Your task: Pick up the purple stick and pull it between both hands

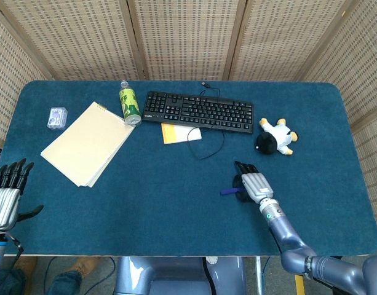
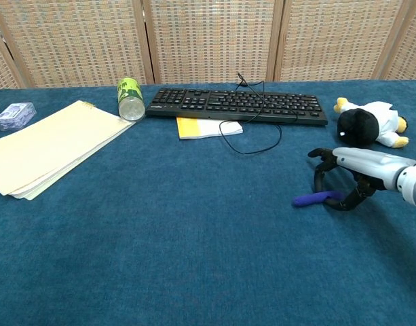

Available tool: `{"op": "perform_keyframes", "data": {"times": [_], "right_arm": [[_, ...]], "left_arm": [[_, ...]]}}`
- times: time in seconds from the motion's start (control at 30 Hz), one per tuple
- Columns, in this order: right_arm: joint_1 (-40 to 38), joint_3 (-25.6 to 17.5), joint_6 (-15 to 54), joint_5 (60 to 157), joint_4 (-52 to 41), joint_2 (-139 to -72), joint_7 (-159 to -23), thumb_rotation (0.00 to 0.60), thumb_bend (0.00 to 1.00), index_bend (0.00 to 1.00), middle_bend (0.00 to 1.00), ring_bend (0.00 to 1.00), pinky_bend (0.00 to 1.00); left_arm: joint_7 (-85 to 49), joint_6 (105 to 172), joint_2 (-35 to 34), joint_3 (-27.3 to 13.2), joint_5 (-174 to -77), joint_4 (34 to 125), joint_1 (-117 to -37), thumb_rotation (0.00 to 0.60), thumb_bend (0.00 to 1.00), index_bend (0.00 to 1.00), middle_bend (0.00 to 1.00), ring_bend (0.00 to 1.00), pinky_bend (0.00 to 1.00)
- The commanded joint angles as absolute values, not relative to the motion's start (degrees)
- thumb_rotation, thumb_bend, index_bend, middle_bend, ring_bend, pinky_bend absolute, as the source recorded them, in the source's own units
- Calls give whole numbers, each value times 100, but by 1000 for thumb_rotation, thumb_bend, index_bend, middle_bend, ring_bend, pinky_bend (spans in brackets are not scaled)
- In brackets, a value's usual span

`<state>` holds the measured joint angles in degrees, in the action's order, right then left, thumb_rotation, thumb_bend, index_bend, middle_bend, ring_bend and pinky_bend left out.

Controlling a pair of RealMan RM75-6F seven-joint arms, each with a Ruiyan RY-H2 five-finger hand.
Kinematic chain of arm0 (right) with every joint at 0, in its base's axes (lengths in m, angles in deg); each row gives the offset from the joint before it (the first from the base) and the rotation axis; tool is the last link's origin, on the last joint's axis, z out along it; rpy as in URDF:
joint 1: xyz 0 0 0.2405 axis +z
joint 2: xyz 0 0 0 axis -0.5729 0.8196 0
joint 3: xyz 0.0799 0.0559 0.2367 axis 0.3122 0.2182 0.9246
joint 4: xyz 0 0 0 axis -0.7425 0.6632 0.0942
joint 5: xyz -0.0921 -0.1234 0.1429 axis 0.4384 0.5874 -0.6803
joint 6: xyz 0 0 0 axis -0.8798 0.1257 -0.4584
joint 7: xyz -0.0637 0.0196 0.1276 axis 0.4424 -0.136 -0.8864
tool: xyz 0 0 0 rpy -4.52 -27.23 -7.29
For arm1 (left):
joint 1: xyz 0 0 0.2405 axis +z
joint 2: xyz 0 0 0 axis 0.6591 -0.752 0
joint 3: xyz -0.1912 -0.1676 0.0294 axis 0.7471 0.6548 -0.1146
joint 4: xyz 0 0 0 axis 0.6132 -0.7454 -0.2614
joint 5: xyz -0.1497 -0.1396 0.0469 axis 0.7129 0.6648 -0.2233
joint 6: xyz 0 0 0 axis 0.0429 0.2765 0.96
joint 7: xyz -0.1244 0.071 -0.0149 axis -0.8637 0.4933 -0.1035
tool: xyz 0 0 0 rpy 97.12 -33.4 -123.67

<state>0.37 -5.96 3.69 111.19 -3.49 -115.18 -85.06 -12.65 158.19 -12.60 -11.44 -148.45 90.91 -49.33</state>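
Your right hand (image 1: 252, 184) is showing a silver-grey ribbed back plate, with black fingers (image 2: 321, 178) running out from it. Behind it, a short silver wrist cuff with a small dark band is joining a smooth blue-grey forearm, which is widening into a rounded joint housing near the bottom edge of the head view. In the chest view the same hand is reading as pale grey metal over black linkages. Your left hand (image 1: 5, 195) is wearing the same ribbed silver plate and black fingers (image 1: 13, 172), with a black thumb and a blue-grey wrist below.
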Motion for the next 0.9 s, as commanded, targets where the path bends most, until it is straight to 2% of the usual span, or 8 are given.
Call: {"op": "perform_keyframes", "data": {"times": [0.03,0.37,0.57,0.63,0.9], "right_arm": [[33,-587,353,11121,-335,-11516,-8557,600,575,569,0,0,0],[36,-431,240,11021,-594,-11405,-8913,600,585,599,8,0,0],[166,-152,72,10758,-1122,-11202,-9074,600,601,601,18,0,0],[350,198,-176,10373,-1647,-11096,-9286,600,606,602,21,0,0],[1162,648,-411,8583,-2206,-11057,-8887,600,629,613,39,0,0]], "left_arm": [[-1261,15811,-1260,-1144,-14841,9092,-4936,600,0,0,0,0,0],[-1263,15784,-1258,-1141,-14816,9089,-4947,600,0,0,0,0,0],[-1274,15732,-1269,-1129,-14839,9087,-5001,600,0,0,0,0,0],[-1236,15623,-1325,-1115,-14963,9117,-5140,600,0,0,0,0,0],[-1120,15239,-1674,-1139,-15713,9421,-5747,600,0,0,0,0,0]]}}
